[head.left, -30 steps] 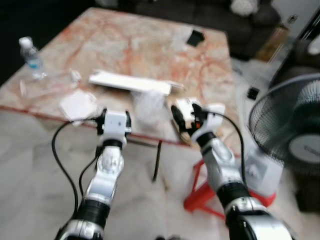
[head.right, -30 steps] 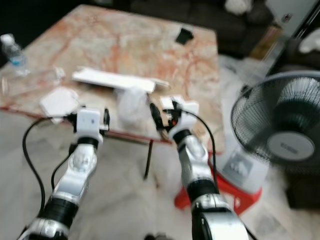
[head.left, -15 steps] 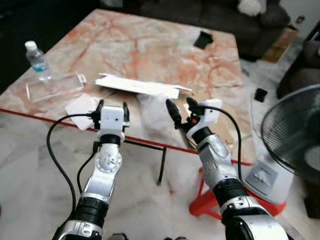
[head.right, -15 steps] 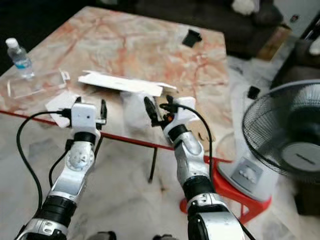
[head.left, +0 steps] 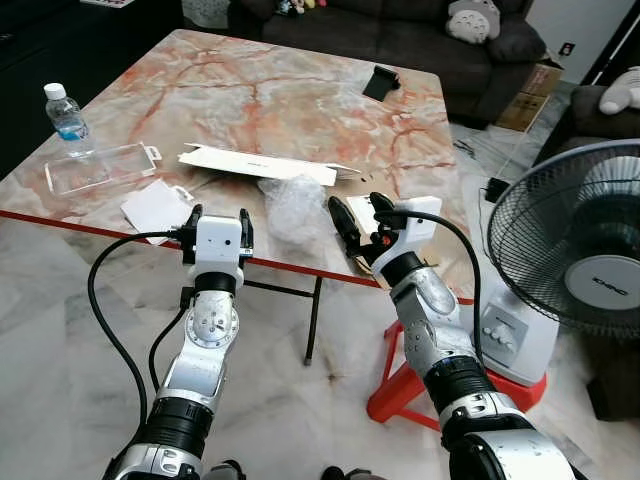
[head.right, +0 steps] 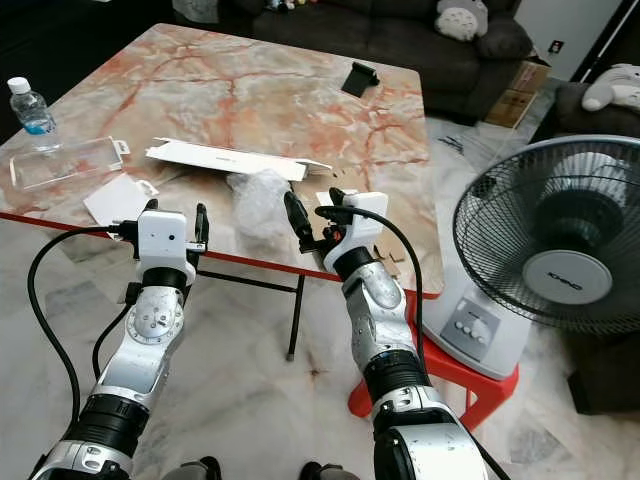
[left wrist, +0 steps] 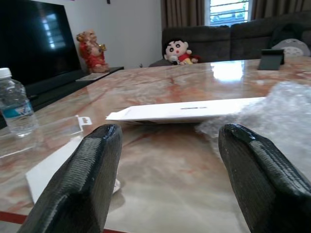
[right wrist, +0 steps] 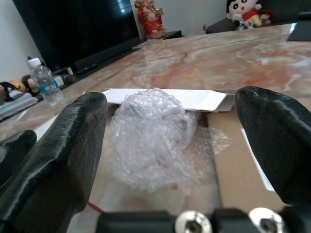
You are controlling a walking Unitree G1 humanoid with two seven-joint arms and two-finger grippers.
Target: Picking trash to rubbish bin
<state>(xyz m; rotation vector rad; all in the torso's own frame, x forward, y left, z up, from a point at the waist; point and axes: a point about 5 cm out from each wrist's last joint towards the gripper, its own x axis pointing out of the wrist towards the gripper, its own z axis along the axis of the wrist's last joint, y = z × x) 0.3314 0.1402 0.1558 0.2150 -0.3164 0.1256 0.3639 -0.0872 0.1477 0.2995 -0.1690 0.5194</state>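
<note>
A crumpled wad of clear bubble wrap (head.left: 293, 205) lies near the front edge of the marble table (head.left: 280, 95), in front of a long flat white box (head.left: 258, 165). My right gripper (head.left: 358, 217) is open at the table's edge just right of the wad; the right wrist view shows the bubble wrap (right wrist: 153, 136) ahead between its fingers, not touched. Left of the wad my left gripper (head.left: 216, 222) is open at the table edge, with the bubble wrap (left wrist: 272, 114) off to one side in its wrist view. A white paper sheet (head.left: 156, 207) lies left of it.
A clear plastic tray (head.left: 97, 167) and a water bottle (head.left: 65, 112) sit at the table's left. A black object (head.left: 380, 83) lies at the far side. A standing fan (head.left: 575, 265) on a red stool (head.left: 400, 385) is close on the right. A dark sofa (head.left: 400, 25) is behind.
The camera has steadied and the view is sharper. My right gripper has drawn closer to the bubble wrap, its fingers spread. The left gripper holds about the same place at the table edge.
</note>
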